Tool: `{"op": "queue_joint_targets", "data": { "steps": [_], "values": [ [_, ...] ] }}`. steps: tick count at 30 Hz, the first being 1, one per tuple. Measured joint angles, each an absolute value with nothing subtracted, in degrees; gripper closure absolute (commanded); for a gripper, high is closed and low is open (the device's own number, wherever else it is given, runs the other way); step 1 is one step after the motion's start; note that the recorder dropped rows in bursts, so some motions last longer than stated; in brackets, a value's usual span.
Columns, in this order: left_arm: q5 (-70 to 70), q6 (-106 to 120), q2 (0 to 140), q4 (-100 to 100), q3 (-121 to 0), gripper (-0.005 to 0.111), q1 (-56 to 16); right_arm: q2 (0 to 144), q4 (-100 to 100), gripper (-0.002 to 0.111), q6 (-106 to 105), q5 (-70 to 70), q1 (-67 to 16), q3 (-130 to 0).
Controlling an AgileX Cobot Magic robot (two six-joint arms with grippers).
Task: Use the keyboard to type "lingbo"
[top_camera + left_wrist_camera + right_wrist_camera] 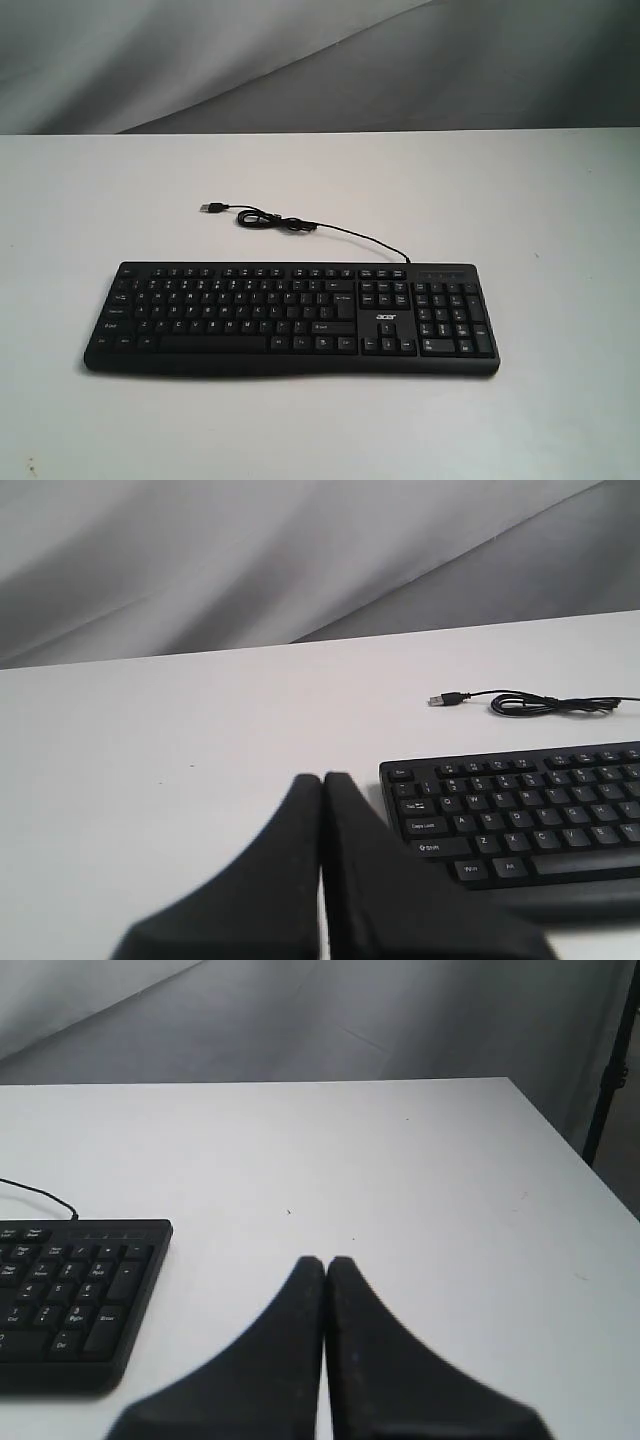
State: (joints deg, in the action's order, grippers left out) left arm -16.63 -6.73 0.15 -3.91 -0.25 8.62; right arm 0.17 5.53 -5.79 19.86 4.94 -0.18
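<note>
The black keyboard (290, 318) lies flat on the white table, number pad to the right, with a small white "acer" logo. Its thin black cable (300, 224) curls behind it and ends in a loose USB plug (211, 207). Neither gripper shows in the exterior view. In the left wrist view my left gripper (323, 779) is shut and empty, beside the keyboard's (520, 810) Esc and Tab end. In the right wrist view my right gripper (325, 1262) is shut and empty, off the keyboard's (75, 1295) number pad end, over bare table.
The white table (560, 200) carries only the keyboard and its cable. Its right edge (570, 1145) shows in the right wrist view, with a dark stand leg (605, 1080) beyond it. Grey cloth (300, 60) hangs behind the table.
</note>
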Motion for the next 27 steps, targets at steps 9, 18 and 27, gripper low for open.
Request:
{"op": "queue_joint_targets", "data": {
  "steps": [9, 18, 27],
  "values": [
    [-16.6, -6.7, 0.1, -3.9, -0.2, 0.106, 8.6, 0.2, 5.5, 0.108, -5.8, 19.9, 4.9, -0.2],
    [-16.6, -6.7, 0.1, -3.9, -0.2, 0.106, 8.6, 0.2, 5.9, 0.108, -5.8, 14.8, 4.9, -0.2],
    [-16.6, -6.7, 0.1, -3.9, -0.2, 0.106, 8.6, 0.2, 7.4, 0.108, -5.8, -10.7, 4.9, -0.2]
  ]
}}
